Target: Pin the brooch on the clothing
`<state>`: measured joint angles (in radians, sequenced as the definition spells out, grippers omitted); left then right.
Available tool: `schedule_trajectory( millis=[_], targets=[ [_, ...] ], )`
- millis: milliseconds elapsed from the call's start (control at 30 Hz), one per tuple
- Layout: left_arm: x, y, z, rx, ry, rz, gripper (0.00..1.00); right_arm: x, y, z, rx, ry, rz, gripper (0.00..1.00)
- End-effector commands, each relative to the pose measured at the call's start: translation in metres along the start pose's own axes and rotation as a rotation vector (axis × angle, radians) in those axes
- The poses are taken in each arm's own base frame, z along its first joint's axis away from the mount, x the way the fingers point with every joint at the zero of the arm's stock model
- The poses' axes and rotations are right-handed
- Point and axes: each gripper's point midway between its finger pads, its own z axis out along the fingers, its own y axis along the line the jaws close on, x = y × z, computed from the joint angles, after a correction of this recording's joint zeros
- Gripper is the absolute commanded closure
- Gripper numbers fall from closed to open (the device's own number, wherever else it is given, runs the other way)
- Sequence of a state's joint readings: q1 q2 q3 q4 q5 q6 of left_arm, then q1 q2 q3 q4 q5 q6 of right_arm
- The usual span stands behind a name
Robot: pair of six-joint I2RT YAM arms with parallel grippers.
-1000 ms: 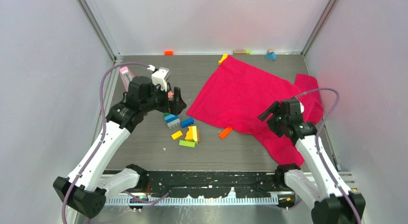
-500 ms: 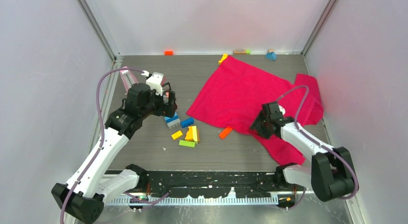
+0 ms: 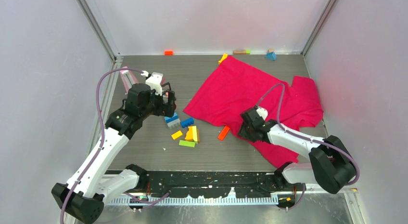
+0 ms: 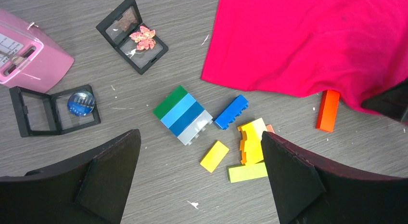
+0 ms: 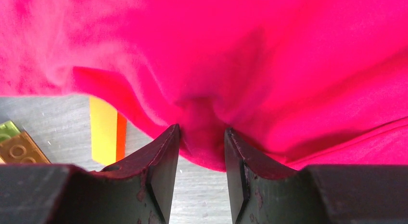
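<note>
Pinching thin fold of clothing (image 5: pixel 269 50) between right gripper (image 5: pixel 201 132) jaws; could slip out if pulled. Wide open at left gripper (image 4: pixel 199 138), brooch (image 4: pixel 143 36) beyond its jaws.

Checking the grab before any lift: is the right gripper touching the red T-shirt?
Touching. The right wrist view shows a fold of the red T-shirt bunched inside the right gripper, pressed against the inner faces of both fingers.

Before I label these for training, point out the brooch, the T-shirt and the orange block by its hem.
brooch (image 4: pixel 143 36), left wrist view, its pink petals
T-shirt (image 3: pixel 250 91), top view, middle of the fabric
orange block (image 4: pixel 328 111), left wrist view, top face
</note>
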<state>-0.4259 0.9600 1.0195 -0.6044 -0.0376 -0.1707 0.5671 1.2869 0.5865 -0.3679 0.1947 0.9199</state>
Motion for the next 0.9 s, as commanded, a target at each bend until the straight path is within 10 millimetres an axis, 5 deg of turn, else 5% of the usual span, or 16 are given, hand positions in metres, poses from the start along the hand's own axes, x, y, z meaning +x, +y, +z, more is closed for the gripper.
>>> schedule_trajectory(
  millis=[0, 233, 500, 767, 867],
  targets=[
    [-0.006, 0.004, -0.001, -0.021, -0.034, 0.012, 0.0, 0.03, -0.004, -0.003, 0.013, 0.001, 0.052, 0.55],
    [-0.002, 0.011, 0.002, -0.056, -0.022, 0.02, 0.0, 0.044, 0.018, -0.02, -0.055, -0.01, 0.032, 0.54],
    [-0.004, 0.006, -0.001, -0.031, -0.028, 0.01, 0.0, 0.019, 0.053, -0.054, -0.159, -0.083, 0.014, 0.49],
    [-0.002, 0.008, 0.0, -0.041, -0.021, 0.012, 0.0, -0.015, 0.006, -0.08, 0.004, -0.232, -0.022, 0.17],
    [0.0, 0.008, 0.003, -0.042, -0.011, 0.01, 0.0, -0.023, -0.018, -0.073, 0.085, -0.225, 0.02, 0.15]
  ],
)
